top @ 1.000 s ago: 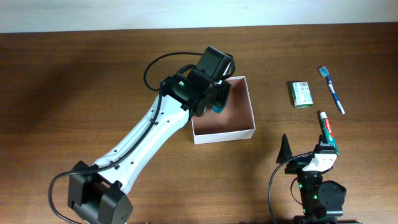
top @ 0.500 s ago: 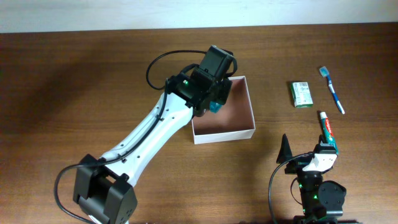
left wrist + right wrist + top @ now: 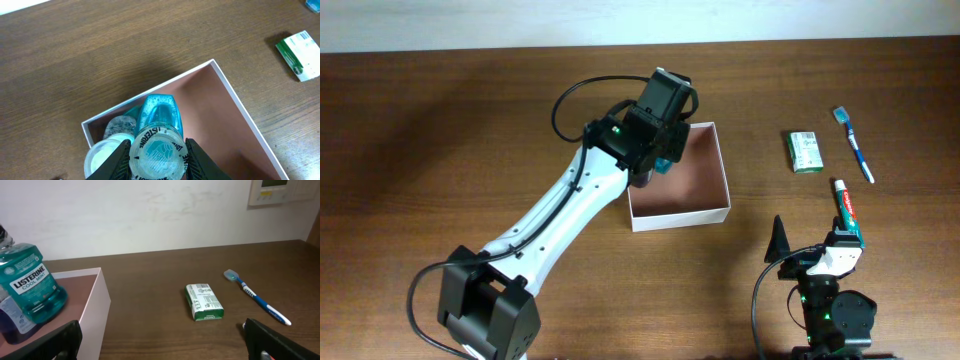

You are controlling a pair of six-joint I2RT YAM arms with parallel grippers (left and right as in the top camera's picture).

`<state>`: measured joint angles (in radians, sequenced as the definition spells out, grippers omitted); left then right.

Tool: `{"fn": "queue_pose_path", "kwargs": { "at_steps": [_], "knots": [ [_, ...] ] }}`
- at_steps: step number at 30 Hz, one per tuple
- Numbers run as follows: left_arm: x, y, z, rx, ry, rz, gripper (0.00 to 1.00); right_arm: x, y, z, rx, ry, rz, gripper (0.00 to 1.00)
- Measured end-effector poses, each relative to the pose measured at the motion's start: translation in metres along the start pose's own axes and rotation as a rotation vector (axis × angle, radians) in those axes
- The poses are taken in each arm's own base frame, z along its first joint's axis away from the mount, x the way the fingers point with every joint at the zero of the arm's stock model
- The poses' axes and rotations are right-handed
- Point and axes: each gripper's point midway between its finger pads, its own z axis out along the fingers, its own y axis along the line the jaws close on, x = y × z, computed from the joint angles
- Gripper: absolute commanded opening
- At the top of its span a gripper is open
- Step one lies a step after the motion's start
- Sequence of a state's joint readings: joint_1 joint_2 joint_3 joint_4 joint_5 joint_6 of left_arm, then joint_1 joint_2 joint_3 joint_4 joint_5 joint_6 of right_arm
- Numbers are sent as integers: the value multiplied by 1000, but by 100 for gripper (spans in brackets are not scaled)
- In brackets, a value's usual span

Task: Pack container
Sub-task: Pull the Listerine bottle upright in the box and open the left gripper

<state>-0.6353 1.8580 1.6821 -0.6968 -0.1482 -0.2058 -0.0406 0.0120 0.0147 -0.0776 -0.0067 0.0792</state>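
dark brown wooden worktop, white wall behind it. at the near edge, toward the right, the right hand sits with its jaws spread wide and nothing between them. just beyond it lies one toothpaste tube. mid-worktop sits the one container, and over its far left corner the left hand clamps the cap end of one teal mouthwash bottle, held tilted. that corner already holds a white-capped item and something grey, too hidden to name. the bottle looks taller than the shallow walls, so letting go while it leans could tip it onto those items or over the rim. toward the far right edge lie one green-and-white packet and one toothbrush.
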Motion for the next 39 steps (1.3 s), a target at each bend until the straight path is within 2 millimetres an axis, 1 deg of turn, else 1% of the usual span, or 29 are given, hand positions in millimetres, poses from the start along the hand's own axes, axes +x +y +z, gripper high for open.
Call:
{"fn": "queue_pose_path", "kwargs": {
  "at_steps": [8,16,22,24,25,27,33,39],
  "knots": [
    [-4,1,2,-9,-15,-2,18,0,0,0,0,0,1,98],
    [7,1,20,-19,23,4,18,0,0,0,0,0,1,98],
    [8,1,21,-19,24,4,18,0,0,0,0,0,0,98],
    [8,1,21,-19,24,4,19,0,0,0,0,0,0,98],
    [7,1,21,-19,24,4,25,0,0,0,0,0,0,98],
    [8,1,21,-20,24,4,32,0,0,0,0,0,0,98],
    [7,1,21,-19,21,4,31,0,0,0,0,0,1,99],
    [4,1,21,-19,9,2,34,0,0,0,0,0,1,98]
  ]
}}
